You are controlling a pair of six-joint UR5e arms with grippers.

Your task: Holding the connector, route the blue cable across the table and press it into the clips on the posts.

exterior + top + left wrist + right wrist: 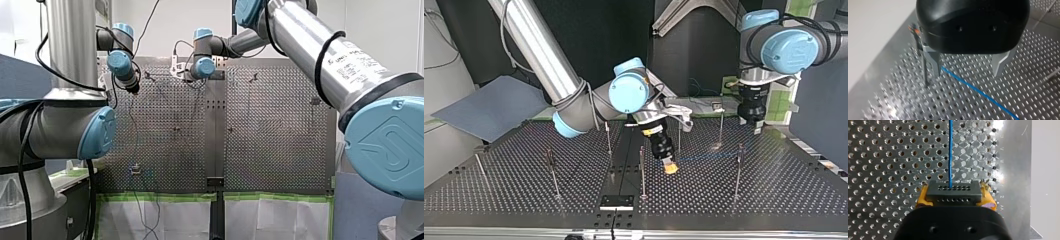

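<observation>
In the right wrist view my right gripper [955, 199] is shut with its yellow pads [922, 197] on a black connector [953, 190]. The blue cable [950, 150] leaves the connector and runs straight ahead over the perforated table. In the top view that gripper [669, 168] hangs low near the table's middle, beside a thin post [642, 172]. My left gripper [968, 73] is open, its metal fingers [934, 62] just above the table. The blue cable [978, 91] is stretched above the plate and passes out of sight behind one finger. A post with a clip [915, 28] stands right beside that finger.
Several thin posts [737, 170] stand across the perforated table [514, 185]. A black plate [616, 202] sits at the table edge at the bottom of the top view. A grey board [489, 107] lies off the table at that view's left. My left arm's gripper [755, 128] hangs at the right.
</observation>
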